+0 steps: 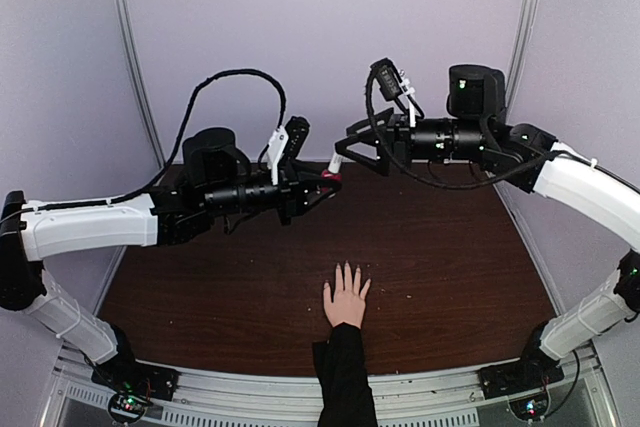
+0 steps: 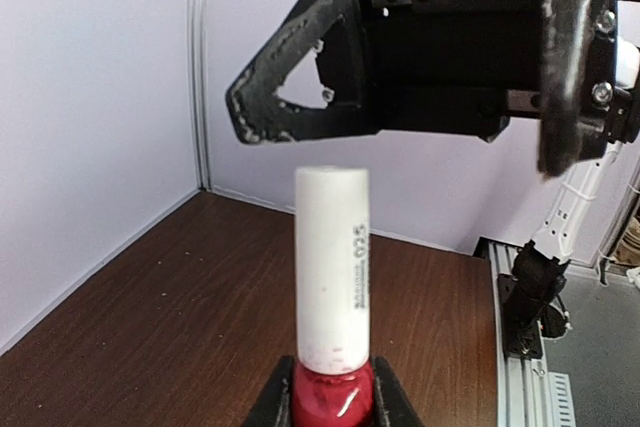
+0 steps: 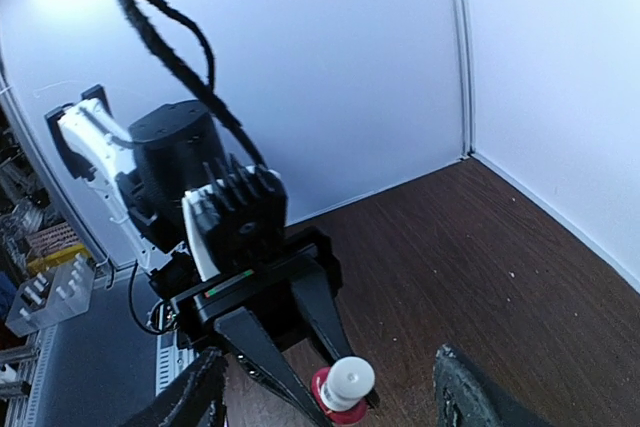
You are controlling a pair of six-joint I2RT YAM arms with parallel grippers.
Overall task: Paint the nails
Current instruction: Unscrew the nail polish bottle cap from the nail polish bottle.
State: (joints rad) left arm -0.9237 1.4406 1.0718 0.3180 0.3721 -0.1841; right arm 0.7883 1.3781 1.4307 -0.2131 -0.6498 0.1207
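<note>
Clamped in the left gripper [image 1: 322, 187], a red nail-polish bottle [image 2: 333, 399] points its white cap [image 2: 333, 267] at the right gripper [image 1: 343, 150], whose jaws stand wide and empty just beyond it. Well apart from both, the nails [image 1: 346, 268] tip a pale hand [image 1: 346, 303] lying flat near the table's [image 1: 450, 247] front edge.

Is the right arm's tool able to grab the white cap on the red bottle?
Probably yes. The right tool is open and right by the white cap, nothing sits between them, and the left tool grips the red bottle by its body.
</note>
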